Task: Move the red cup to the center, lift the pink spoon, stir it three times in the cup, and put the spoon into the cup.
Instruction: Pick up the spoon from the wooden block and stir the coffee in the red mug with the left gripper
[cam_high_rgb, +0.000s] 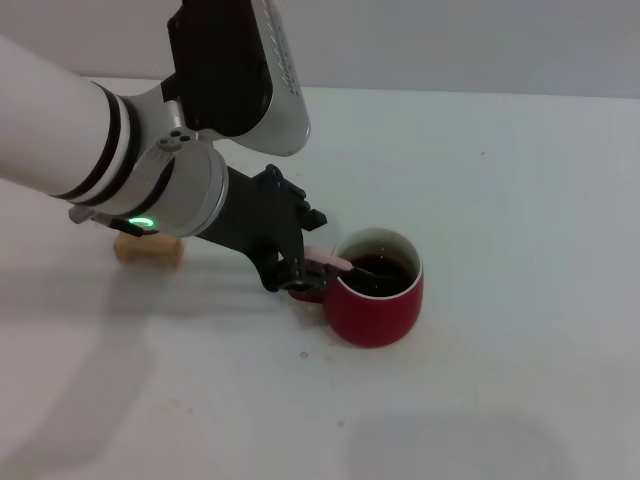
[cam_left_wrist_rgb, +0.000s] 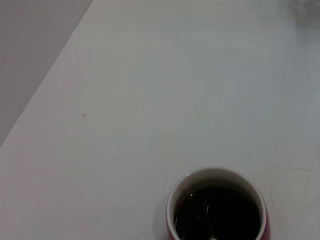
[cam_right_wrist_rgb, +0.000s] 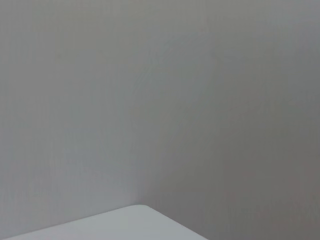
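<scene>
The red cup (cam_high_rgb: 378, 300) stands on the white table near the middle, with dark brown liquid inside; it also shows in the left wrist view (cam_left_wrist_rgb: 216, 206). My left gripper (cam_high_rgb: 303, 272) is at the cup's left rim and is part open at the pink spoon (cam_high_rgb: 330, 261). The spoon's pink handle leans over the rim and its bowl end dips into the liquid. Its thin stem shows faintly in the liquid in the left wrist view (cam_left_wrist_rgb: 209, 225). The right gripper is out of view; its wrist camera sees only a wall and a table corner.
A tan wooden block (cam_high_rgb: 148, 248) lies on the table to the left, partly behind my left arm. The white tabletop (cam_high_rgb: 520, 200) extends to the right of and behind the cup, with small brownish specks in front of the cup (cam_high_rgb: 305, 354).
</scene>
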